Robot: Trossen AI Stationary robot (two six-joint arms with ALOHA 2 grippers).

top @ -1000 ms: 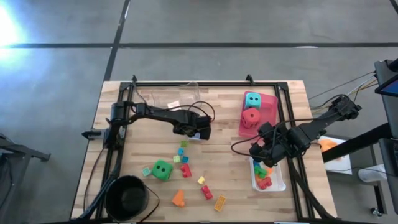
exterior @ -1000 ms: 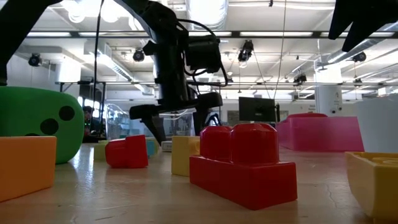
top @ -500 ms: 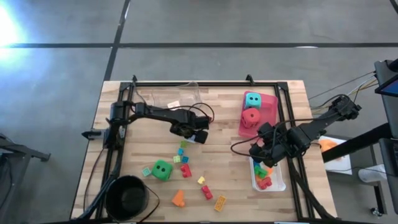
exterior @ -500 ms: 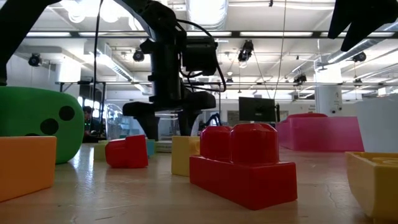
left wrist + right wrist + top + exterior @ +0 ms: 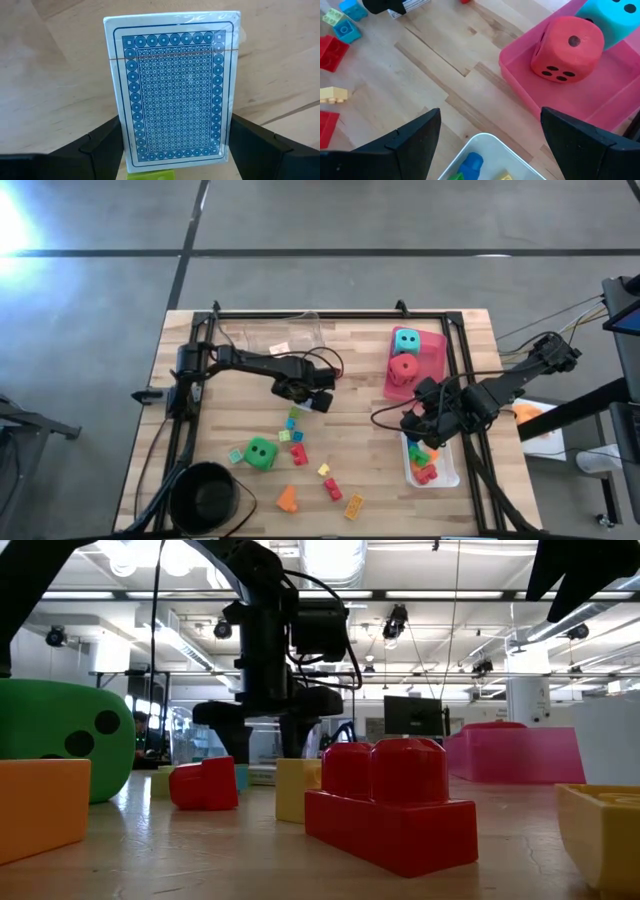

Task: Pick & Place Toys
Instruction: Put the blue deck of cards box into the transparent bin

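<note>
This looks like a robotics lab in a big industrial hall. The wooden tabletop (image 5: 360, 455) stands on a bare grey concrete floor (image 5: 330, 215), ringed by a black metal frame (image 5: 330, 313) with cables (image 5: 530, 325) trailing off it. Looking across the room, there are exposed ceiling ducts (image 5: 330, 555), long strip lights (image 5: 190, 640), a dark monitor (image 5: 412, 716), and a person (image 5: 141, 730) seated far back.
</note>
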